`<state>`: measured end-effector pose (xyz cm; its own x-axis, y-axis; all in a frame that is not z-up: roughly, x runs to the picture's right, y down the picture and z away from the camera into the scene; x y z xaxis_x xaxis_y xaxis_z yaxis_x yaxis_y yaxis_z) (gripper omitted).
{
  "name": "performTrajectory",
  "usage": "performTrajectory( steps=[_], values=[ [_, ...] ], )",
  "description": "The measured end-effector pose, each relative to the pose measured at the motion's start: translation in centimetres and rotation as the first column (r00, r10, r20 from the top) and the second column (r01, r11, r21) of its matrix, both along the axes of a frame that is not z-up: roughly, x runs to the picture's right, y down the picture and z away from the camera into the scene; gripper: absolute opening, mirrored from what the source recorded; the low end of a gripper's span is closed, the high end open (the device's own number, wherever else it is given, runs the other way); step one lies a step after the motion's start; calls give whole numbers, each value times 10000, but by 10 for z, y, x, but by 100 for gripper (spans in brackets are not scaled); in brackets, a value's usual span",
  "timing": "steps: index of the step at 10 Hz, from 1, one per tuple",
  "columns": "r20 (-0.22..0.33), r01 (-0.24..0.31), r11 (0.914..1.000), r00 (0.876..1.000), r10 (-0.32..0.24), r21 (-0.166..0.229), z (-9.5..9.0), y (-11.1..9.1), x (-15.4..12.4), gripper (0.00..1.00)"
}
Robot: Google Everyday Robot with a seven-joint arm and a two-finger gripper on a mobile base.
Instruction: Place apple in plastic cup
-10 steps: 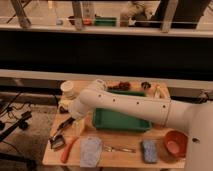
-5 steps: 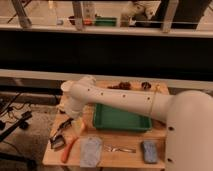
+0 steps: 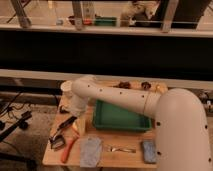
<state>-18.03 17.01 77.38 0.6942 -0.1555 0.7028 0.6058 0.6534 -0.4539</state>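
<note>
Nearest me on the right is the arm's [image 3: 177, 130] smooth white shell, bulky and rounded. Along the near edge of the wooden table [image 3: 115, 160] lie a long orange carrot-like thing [image 3: 67, 149], a soft grey cloth [image 3: 91, 150], a thin metal utensil [image 3: 120, 148] and a blue rectangular pad [image 3: 149, 150].

Just past the orange piece, the pale gripper [image 3: 67, 127] hangs low over the table's left side, slanting down to the left. I cannot tell whether it is open or closed. The apple [image 3: 78, 128] shows as a small yellowish shape right at the gripper, between it and the left wall of the green tray [image 3: 120, 115]. I cannot tell whether it is gripped or only beside it. It looks roundish, so I make out no long axis or facing.

The tray is a shallow rectangular plastic one. From the right, the arm runs left over the tray's far side, bends at a rounded elbow and drops to the gripper. Behind the elbow, near the far left corner, stands the pale plastic cup [image 3: 66, 89], upright and well apart from the apple.
</note>
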Motion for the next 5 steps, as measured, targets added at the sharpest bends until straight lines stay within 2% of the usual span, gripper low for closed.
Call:
performTrajectory(
  steps=[2, 5],
  values=[
    [-470, -412, 9984, 9981, 394, -389, 13, 7, 15, 100],
    [-945, -1150, 9921, 9894, 1100, -498, 20, 8, 30, 100]
  ],
)
